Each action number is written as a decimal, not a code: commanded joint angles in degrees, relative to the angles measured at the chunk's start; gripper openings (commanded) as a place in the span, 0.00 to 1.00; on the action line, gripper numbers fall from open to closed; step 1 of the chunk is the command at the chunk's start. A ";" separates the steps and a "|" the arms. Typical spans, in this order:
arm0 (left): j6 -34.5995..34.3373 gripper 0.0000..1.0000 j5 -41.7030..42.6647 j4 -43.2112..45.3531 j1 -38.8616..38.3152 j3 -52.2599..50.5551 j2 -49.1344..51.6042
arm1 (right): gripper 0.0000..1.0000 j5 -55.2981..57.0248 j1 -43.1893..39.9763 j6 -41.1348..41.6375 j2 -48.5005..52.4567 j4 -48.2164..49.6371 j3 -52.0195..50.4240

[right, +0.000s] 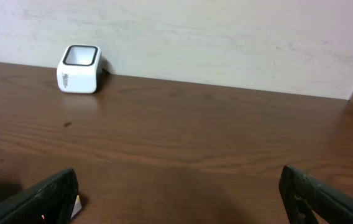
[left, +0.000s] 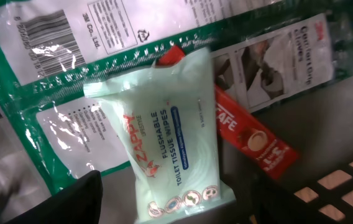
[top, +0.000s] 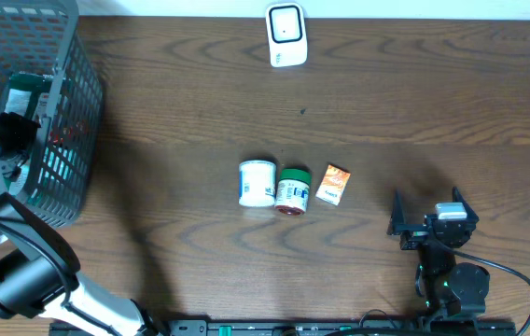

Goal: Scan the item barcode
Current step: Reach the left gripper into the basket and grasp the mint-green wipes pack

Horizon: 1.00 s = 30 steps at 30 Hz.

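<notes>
In the basket [top: 64, 173], a wipes pack [left: 170, 143] is straddled by the spread left claw [left: 176, 194], closure judged next; right claw [right: 178, 180] likewise spread.

A grey plastic basket [top: 76, 140] stands around the left gripper [left: 175, 206] on a brown table [top: 200, 93], and a pale wall [right: 226, 37] is far ahead of the right gripper [right: 179, 202].

This is looking like a mock shop checkout set up in a robot lab. A white barcode scanner [top: 286, 35] is standing on a wooden tabletop [top: 433, 103] by a plain pale wall [right: 226, 31]. A plastic basket [top: 74, 121] is holding packaged goods, among them a pack of wipes [left: 170, 149]. A tub [top: 257, 183], a can [top: 293, 191] and a small box [top: 333, 185] are sitting in a row, and robot arms [top: 447, 271] are working the near edge.
</notes>
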 commanded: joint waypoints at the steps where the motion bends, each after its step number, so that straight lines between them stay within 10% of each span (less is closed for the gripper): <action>1: 1.60 0.74 -0.11 -0.04 0.20 1.31 -2.05 | 0.99 0.13 -0.79 -0.35 -0.07 -0.24 -0.07; 20: 0.13 0.70 -5.46 7.78 0.26 -7.54 6.27 | 0.99 0.13 -0.79 -0.35 -0.07 -0.24 -0.07; 22: 0.28 0.50 -5.14 8.61 0.31 -7.54 8.92 | 0.99 0.13 -0.79 -0.35 -0.07 -0.24 -0.07; 23: 0.28 0.19 -4.46 8.66 0.31 -7.52 9.44 | 0.99 0.13 -0.79 -0.35 -0.07 -0.24 -0.07; 24: 0.28 0.08 -3.65 8.83 0.31 -7.52 9.49 | 0.99 0.13 -0.79 -0.35 -0.07 -0.24 -0.07; 30: 0.48 0.08 -2.60 7.54 0.28 -4.68 0.39 | 0.99 0.13 -0.79 -0.35 -0.07 -0.24 -0.07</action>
